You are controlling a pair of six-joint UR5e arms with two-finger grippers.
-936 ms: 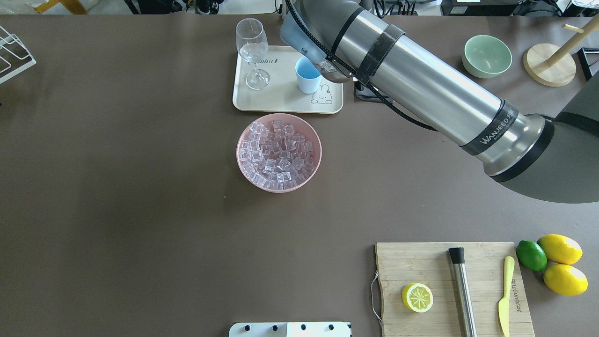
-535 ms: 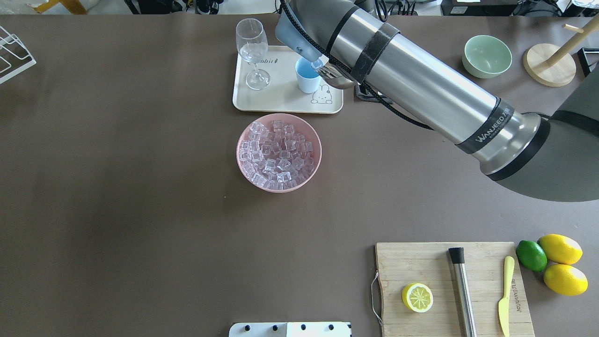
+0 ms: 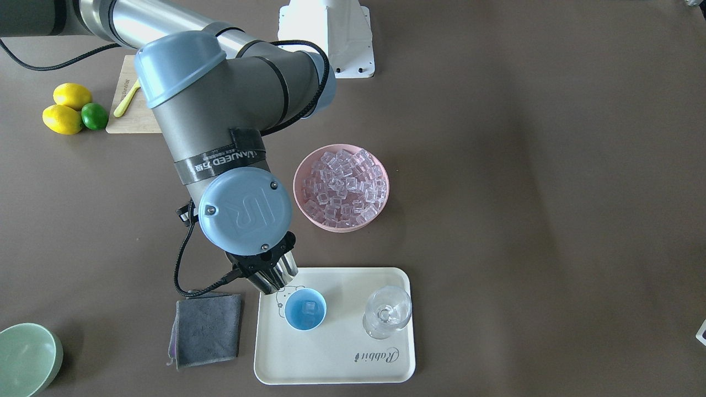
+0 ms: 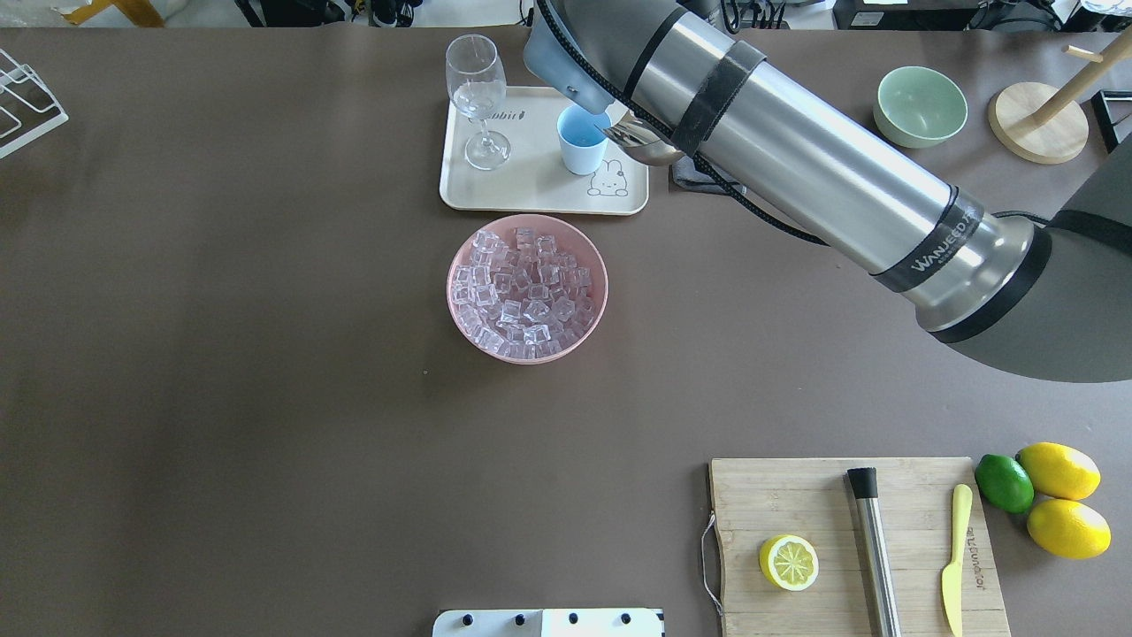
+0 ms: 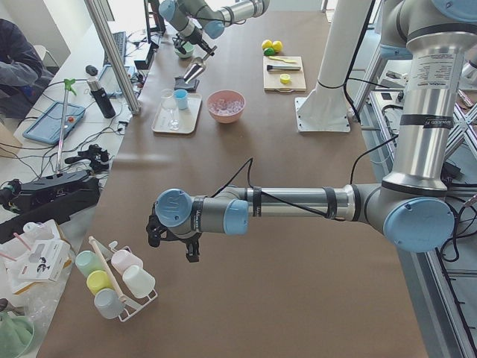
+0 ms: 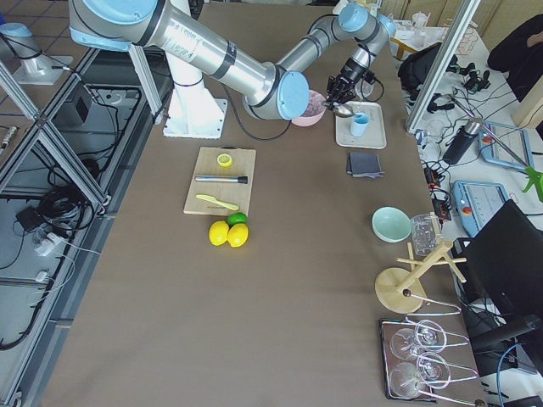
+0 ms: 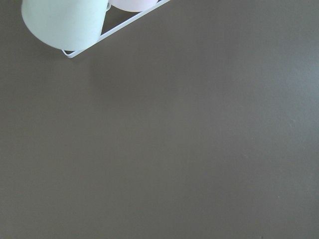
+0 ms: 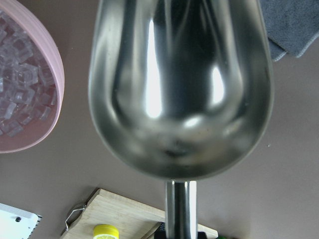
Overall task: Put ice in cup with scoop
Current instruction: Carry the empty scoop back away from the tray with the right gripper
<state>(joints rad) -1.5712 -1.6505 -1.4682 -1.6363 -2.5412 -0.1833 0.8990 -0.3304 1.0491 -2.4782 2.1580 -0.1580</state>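
The light-blue cup (image 3: 305, 309) stands on the cream tray (image 3: 331, 358) and holds one ice cube (image 3: 309, 306). It also shows in the overhead view (image 4: 581, 141). The pink bowl (image 4: 527, 287) in front of the tray is full of ice. My right gripper (image 3: 263, 270) is shut on the handle of the steel scoop (image 4: 644, 141). It holds the scoop just beside the cup, off the tray's edge. The scoop's bowl (image 8: 182, 84) looks empty. My left gripper (image 5: 175, 240) hovers over bare table far away; it is open.
A stemmed glass (image 4: 478, 97) stands on the tray left of the cup. A grey cloth (image 3: 207, 328) lies beside the tray under the arm. A green bowl (image 4: 920, 106) and a cutting board (image 4: 796, 495) with a steel rod are to the right. A cup rack (image 5: 112, 280) sits near the left gripper.
The scoop's tip was at the cup's rim half a second ago; now it has drawn back a little to the right. The right arm shifted slightly with it.
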